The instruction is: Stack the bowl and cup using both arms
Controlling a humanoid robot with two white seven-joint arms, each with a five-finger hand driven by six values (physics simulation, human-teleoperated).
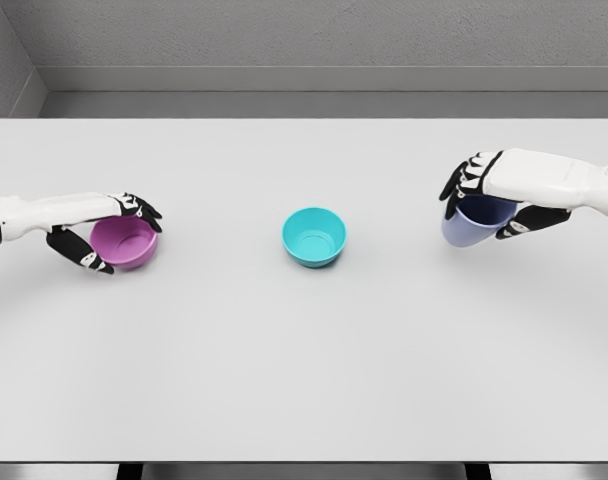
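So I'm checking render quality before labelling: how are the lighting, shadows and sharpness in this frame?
Head view: lighting is soft and even, with no glare on the white table. Shadows are faint, just slight darkening under the teal bowl, the purple bowl in the left hand and the blue cup in the right hand. Everything is in focus, without visible blur or distortion.

A white table [304, 380] is filling the frame. Only three things are standing on it — a teal bowl [314, 236] at centre, a purple bowl [124, 243] at left, a blue cup [472, 222] at right. Wide bare gaps are lying between them, and the whole lower half is lying open.
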